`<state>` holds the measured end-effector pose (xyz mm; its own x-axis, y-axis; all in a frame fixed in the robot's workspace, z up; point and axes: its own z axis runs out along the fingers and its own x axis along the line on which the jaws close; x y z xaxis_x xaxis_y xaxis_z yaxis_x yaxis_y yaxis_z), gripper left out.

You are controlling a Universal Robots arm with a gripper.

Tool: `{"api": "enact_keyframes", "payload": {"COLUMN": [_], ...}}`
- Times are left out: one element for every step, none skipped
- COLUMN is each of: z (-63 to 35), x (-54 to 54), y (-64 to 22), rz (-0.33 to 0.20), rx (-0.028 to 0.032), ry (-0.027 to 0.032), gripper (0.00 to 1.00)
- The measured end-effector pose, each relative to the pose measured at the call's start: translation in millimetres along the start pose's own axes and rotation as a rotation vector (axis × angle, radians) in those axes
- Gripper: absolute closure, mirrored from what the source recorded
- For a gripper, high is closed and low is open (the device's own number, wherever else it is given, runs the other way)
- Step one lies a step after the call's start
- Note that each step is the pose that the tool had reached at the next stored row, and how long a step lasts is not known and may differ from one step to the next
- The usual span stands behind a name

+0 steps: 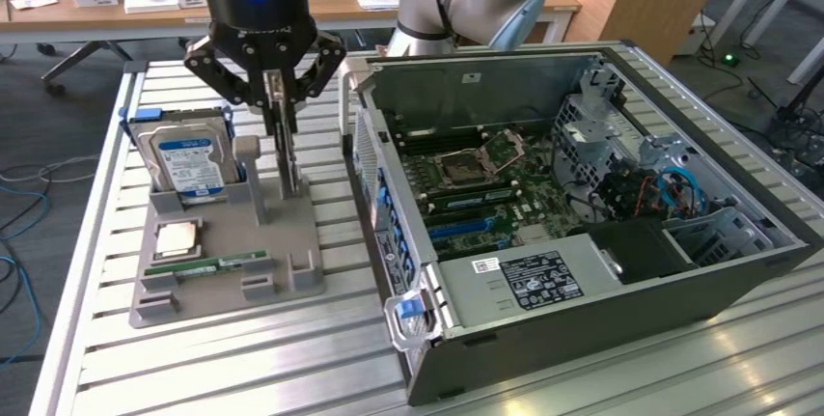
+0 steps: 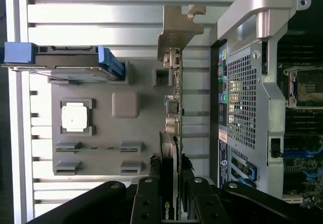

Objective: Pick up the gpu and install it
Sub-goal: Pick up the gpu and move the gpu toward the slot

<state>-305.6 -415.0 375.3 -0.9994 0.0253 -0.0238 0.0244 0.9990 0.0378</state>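
The gpu [image 1: 286,151] stands on edge in the grey holder [image 1: 277,242], a thin dark card seen edge-on. In the wrist view the gpu [image 2: 174,108] runs away from me, its pale metal bracket [image 2: 176,30] at the far end. My gripper [image 1: 273,107] hangs straight above the holder and its two black fingers press against the card's faces, one on each side. In the wrist view the gripper [image 2: 170,163] is shut on the near end of the card. The card's lower edge looks level with the holder [image 2: 101,148]; whether it has lifted clear I cannot tell.
In the same holder are a silver hard drive [image 1: 191,160], a CPU [image 1: 177,239] and a green memory stick [image 1: 206,266]. The open computer case [image 1: 580,291] lies close on the exterior view's right, motherboard [image 1: 489,184] exposed. All rest on a slatted metal table [image 1: 193,368].
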Motion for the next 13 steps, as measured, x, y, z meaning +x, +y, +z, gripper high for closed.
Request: {"api": "enact_keyframes", "payload": {"z": [-1.4, -2.6, -3.6, -4.6, -5.0, -4.9, -4.9, -5.0, -5.0, -5.0, -5.0, -5.0, -5.1], "x": [0.0, -0.1, -0.1, -0.1, -0.1, -0.1, -0.1, -0.1, -0.1, -0.1, -0.1, -0.1, -0.1], "y": [0.1, 0.1, 0.2, 0.2, 0.2, 0.2, 0.2, 0.2, 0.2, 0.2, 0.2, 0.2, 0.2], "rz": [0.0, 0.0, 0.0, 0.0, 0.0, 0.0, 0.0, 0.0, 0.0, 0.0, 0.0, 0.0, 0.0], "rx": [0.0001, 0.0, -0.0001, 0.0, -0.0001, -0.0001, -0.0001, -0.0001, 0.0, 0.0, 0.0, 0.0, 0.0], "ry": [0.0001, 0.0001, 0.0, 0.0, 0.0, -0.0001, -0.0001, -0.0001, 0.0, 0.0, 0.0, 0.0, 0.0], "gripper": [0.74, 0.74, 0.74, 0.74, 0.74, 0.74, 0.74, 0.74, 0.74, 0.74, 0.74, 0.74, 0.74]}}
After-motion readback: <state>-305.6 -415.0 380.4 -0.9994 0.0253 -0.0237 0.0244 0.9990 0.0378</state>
